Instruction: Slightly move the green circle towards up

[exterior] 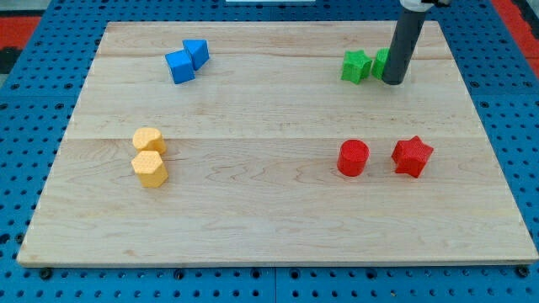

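Note:
The green circle (381, 62) sits near the view's top right on the wooden board (253, 210), mostly hidden behind my rod. A green star (355, 66) lies just to its left, close to touching it. My tip (393, 81) rests on the board right against the green circle's lower right side.
Two blue blocks (187, 61) touch each other at the top left. Two yellow blocks (149, 156) lie edge to edge at the left. A red cylinder (353, 157) and a red star (412, 156) lie at the lower right. A blue pegboard surrounds the board.

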Action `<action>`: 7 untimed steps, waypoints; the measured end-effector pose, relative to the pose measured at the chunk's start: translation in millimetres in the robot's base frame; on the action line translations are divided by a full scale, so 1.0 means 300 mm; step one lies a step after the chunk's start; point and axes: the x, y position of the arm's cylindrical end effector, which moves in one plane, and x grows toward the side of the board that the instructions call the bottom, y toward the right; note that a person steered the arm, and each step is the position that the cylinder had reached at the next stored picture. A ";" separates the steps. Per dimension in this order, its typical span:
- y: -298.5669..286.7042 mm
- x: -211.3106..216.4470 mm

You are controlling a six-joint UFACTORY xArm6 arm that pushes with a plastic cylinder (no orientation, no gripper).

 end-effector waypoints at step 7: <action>0.003 -0.023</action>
